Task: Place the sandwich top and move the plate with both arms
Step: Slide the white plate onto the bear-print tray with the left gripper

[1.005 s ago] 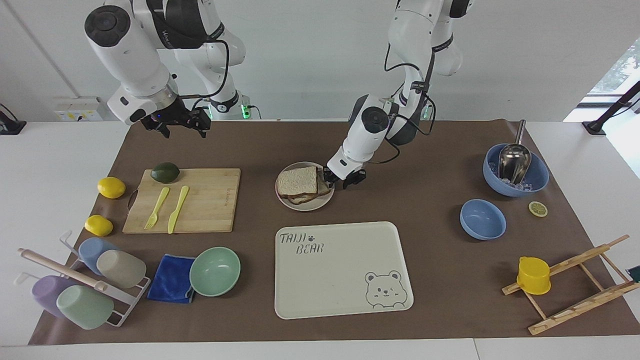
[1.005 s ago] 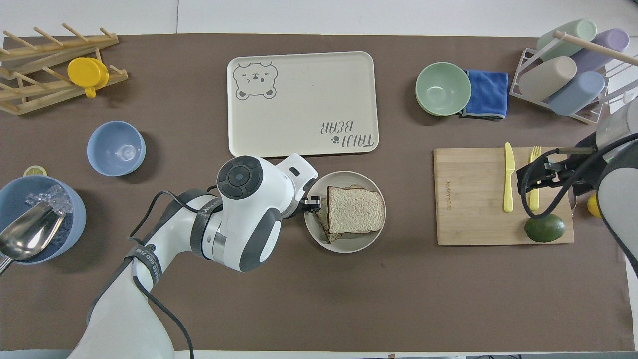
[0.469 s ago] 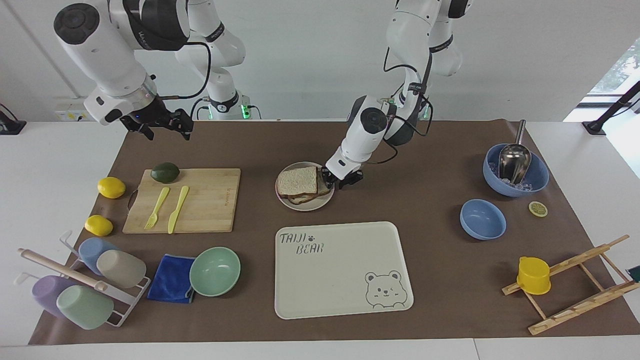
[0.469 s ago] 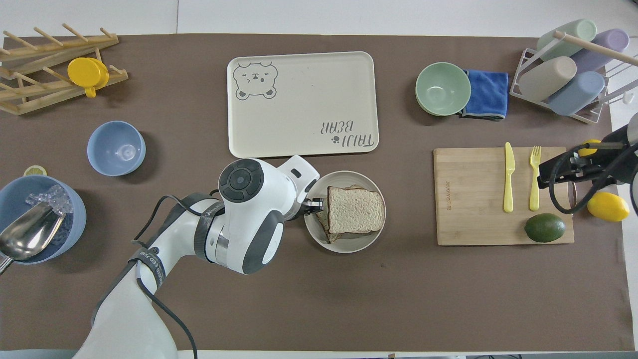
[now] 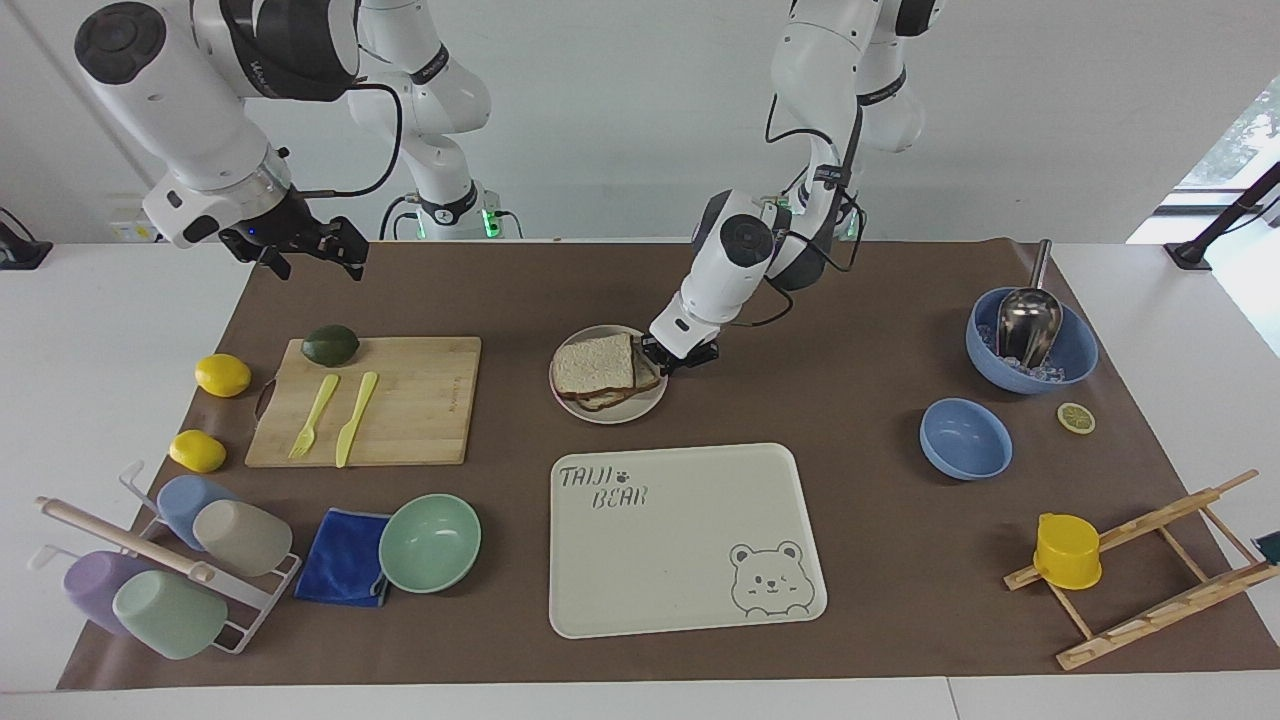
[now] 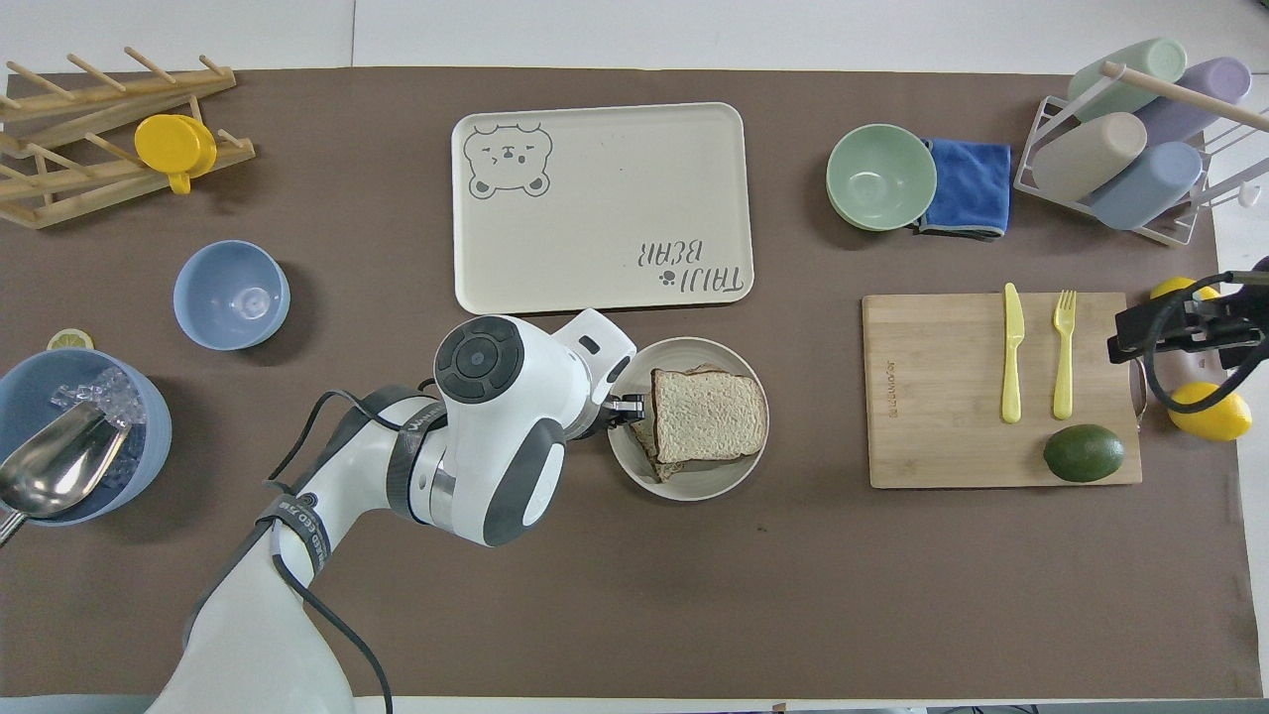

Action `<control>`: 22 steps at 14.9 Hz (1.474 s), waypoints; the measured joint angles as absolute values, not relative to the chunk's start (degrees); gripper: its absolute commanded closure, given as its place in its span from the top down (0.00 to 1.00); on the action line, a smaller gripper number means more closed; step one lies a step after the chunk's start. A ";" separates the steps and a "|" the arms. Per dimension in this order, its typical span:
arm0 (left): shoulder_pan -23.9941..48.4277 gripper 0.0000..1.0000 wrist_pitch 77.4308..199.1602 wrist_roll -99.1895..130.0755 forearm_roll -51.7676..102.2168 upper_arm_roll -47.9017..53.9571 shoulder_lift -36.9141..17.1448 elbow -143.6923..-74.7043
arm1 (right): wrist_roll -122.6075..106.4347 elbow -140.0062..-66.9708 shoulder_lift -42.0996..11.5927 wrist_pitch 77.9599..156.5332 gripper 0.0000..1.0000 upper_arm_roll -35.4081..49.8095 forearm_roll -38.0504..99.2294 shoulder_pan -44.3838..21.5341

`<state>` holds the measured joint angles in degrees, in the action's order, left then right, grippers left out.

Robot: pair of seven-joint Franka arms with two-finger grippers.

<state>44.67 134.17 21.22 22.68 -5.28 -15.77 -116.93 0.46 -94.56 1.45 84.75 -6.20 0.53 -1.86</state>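
Note:
The sandwich top (image 5: 594,364) lies on a lower slice on the plate (image 5: 610,413) at mid-table. In the overhead view the sandwich top (image 6: 708,415) sits square on the plate (image 6: 694,488). My left gripper (image 5: 680,352) is down at the plate's rim on the side toward the left arm's end, shut on the rim; in the overhead view the left gripper's fingers show just beyond the wrist. My right gripper (image 5: 300,250) is open and empty, raised over the mat's edge at the right arm's end, and in the overhead view the right gripper (image 6: 1170,332) is above the lemons.
The bear-print tray (image 5: 690,540) lies farther from the robots than the plate. A cutting board (image 5: 420,400) holds an avocado (image 5: 331,345), fork and knife. Two lemons (image 5: 222,375), a green bowl (image 5: 430,542), a blue bowl (image 5: 965,438) and a scoop bowl (image 5: 1030,340) stand around.
My right gripper has risen and swung out past the cutting board toward the table's end. My left gripper's fingers have closed in on the plate's rim; the plate has barely shifted.

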 measured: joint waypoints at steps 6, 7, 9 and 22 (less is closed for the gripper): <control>38.87 0.00 127.80 21.21 22.85 -6.52 -13.51 -112.05 | 0.18 -94.76 1.61 85.68 1.00 -6.98 0.53 -1.87; 36.78 0.00 125.61 21.20 22.85 -6.61 -13.44 -109.52 | 0.15 -95.11 1.61 86.18 1.00 -6.98 0.53 -1.87; 32.55 0.00 121.53 21.15 22.85 -6.77 -14.20 -103.91 | 0.15 -95.55 1.61 86.55 1.00 -7.02 0.53 -1.87; 22.94 0.00 117.40 21.06 26.57 -6.20 -36.13 -77.20 | 0.15 -95.90 1.61 86.53 1.00 -7.48 0.53 -1.77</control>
